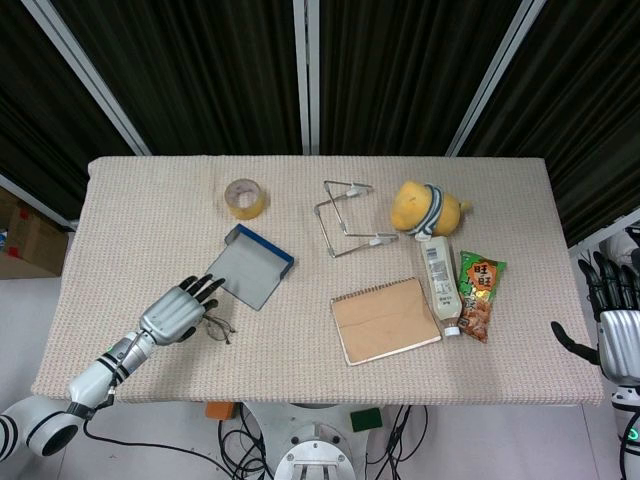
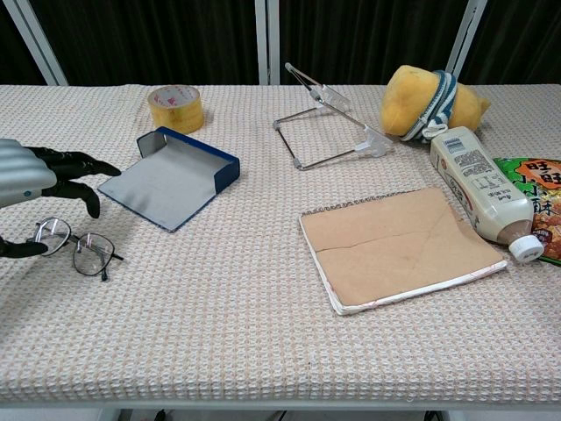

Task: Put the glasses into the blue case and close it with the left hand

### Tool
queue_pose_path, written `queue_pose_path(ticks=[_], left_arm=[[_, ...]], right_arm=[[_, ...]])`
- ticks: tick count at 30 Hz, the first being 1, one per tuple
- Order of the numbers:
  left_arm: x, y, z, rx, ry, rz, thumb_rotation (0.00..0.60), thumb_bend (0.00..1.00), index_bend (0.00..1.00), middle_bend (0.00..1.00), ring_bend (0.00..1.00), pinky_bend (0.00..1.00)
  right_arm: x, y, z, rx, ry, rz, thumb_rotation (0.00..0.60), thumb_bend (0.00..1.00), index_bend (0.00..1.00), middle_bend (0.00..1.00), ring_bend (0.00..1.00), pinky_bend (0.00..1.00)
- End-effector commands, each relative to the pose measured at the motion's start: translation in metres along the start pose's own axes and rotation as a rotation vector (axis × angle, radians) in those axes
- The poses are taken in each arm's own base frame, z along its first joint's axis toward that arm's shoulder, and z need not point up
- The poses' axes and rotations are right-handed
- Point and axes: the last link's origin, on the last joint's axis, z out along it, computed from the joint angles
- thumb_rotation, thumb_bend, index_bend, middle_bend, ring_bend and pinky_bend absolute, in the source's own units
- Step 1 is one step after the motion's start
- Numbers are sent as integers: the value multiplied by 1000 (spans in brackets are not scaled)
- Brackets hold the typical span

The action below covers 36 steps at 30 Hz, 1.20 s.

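The wire-rimmed glasses lie flat on the woven mat near the front left. My left hand hovers over them with its fingers spread, and the thumb lies low beside the left lens. Nothing is gripped. The blue case lies open just right of and behind the hand, grey lining up and blue lid edge on its far side. My right hand hangs off the table's right edge, fingers apart and holding nothing.
A yellow tape roll sits behind the case. A wire stand, a yellow plush toy, a lying bottle, a snack packet and a brown notebook fill the centre and right.
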Motion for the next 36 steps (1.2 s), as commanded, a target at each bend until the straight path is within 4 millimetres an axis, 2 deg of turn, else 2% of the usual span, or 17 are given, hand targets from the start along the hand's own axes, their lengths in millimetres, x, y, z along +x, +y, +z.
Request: queue_pose_path(ticks=[1, 12, 23, 36], left_arm=[[-1, 2, 1, -5, 12, -14, 600, 266, 305, 0, 0, 164], [-5, 3, 9, -13, 35, -59, 600, 268, 378, 0, 0, 164], [-11, 2, 16, -4, 42, -20, 600, 298, 456, 0, 0, 164], [-15, 5, 18, -10, 25, -40, 600, 328, 487, 0, 0, 164]], right_arm=[[0, 0, 0, -1, -1, 1, 600, 235, 0, 0, 0, 50], [-1, 0, 1, -2, -6, 3, 600, 235, 0, 0, 0, 50], [-1, 0, 2, -4, -8, -3, 600, 238, 0, 0, 0, 50], [-3, 3, 1, -17, -19, -5, 600, 241, 0, 0, 0, 50]])
